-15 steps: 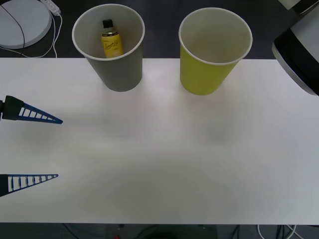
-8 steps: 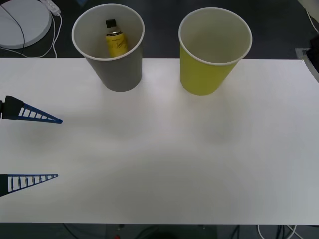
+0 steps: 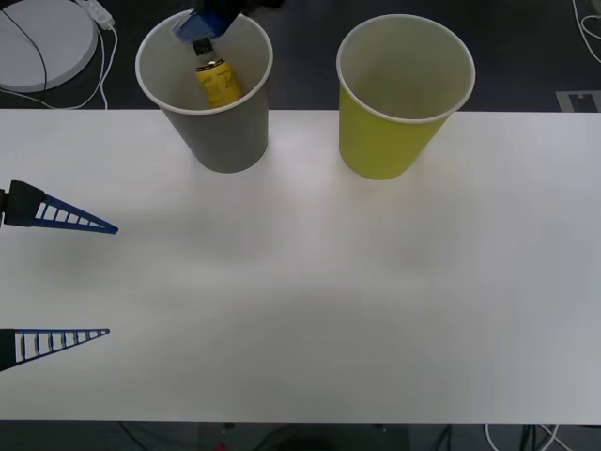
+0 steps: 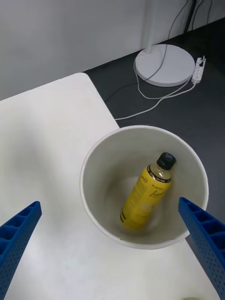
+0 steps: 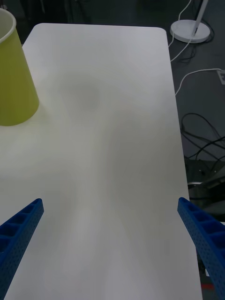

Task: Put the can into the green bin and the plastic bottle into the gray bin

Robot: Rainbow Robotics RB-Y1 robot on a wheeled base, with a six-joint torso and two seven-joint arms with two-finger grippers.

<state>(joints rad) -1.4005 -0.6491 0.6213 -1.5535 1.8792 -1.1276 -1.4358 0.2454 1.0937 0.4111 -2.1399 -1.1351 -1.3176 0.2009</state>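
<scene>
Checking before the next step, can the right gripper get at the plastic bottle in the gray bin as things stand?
Probably yes. The right gripper hangs open right above the gray bin, and the plastic bottle leans inside with nothing over the mouth; the bin's walls may crowd the fingers.

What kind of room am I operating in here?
Probably a lab or office test space: a bare white table, loose cables and a power strip on dark floor, and a round white stand base.
</scene>
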